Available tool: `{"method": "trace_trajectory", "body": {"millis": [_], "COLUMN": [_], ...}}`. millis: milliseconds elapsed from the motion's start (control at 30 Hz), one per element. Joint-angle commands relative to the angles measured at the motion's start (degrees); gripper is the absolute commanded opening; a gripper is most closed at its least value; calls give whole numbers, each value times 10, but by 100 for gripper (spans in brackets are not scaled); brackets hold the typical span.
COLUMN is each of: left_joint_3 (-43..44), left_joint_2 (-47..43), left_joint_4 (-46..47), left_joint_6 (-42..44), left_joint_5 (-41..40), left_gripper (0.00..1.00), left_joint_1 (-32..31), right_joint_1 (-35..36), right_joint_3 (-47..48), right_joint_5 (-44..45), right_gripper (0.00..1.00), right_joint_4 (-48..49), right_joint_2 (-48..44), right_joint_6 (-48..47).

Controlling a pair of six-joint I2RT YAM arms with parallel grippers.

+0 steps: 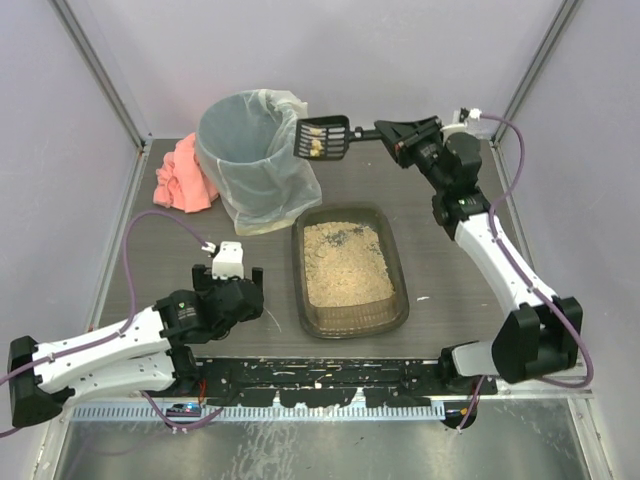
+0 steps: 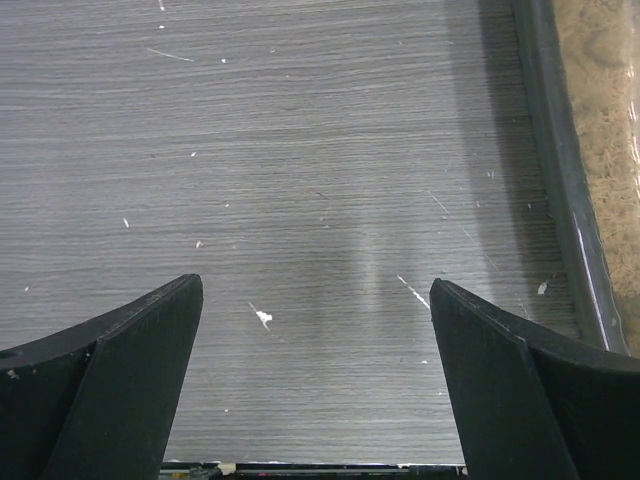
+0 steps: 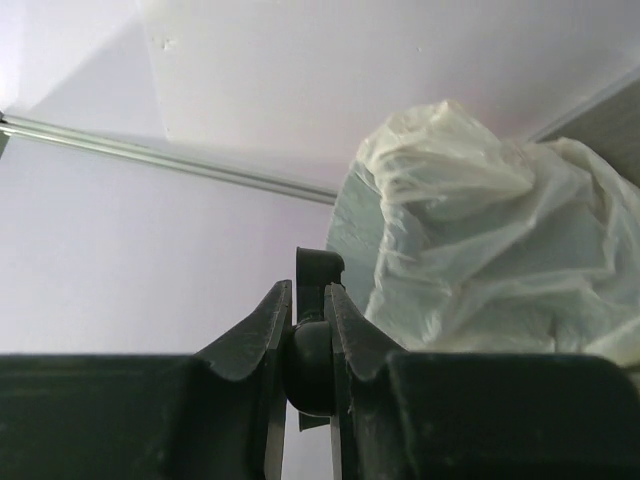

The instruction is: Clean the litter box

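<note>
On the crumb-speckled grey wood-grain table (image 1: 160, 270), the left gripper (image 1: 245, 292) sits low, wide open and empty, just left of the litter box (image 1: 297, 285), which is mid-table. Farther back, the right gripper (image 1: 382, 130) clamps a black scoop (image 1: 322, 138) carrying pale lumps at the lined bin (image 1: 240, 170), with a pink cloth (image 1: 185, 175) beside the bin and pale lilac walls (image 1: 400, 50) behind.

No legible text, label, brand, number or sign anywhere.

top: high, looks down on whole table (image 1: 160, 262)
left wrist: close, table beside litter box (image 2: 562, 170)
right wrist: close, faces bin (image 3: 450, 250)
</note>
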Motion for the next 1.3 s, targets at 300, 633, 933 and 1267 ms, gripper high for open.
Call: {"method": "trace_trajectory", "body": {"millis": [300,633,933,1267], "left_joint_3": [41,62,34,19], "left_joint_2": [-20,-101,-179,-178], "left_joint_4": [-69,-124,-93,-30], "left_joint_6": [-79,-74,-35,45], "left_joint_5": [-71,-104,-98,-54], "left_gripper": [98,98,98,98], "left_joint_1": [-1,0,0,0], "right_joint_1": [78,128,182,248], "right_joint_3": [352,542,561,576], "right_joint_5": [54,32,58,96], "right_gripper": [1,1,1,1], "right_joint_4": [-4,-26,-51,-51], "right_joint_2": [259,388,386,365], "right_joint_6": [-107,-333,-557,-726]}}
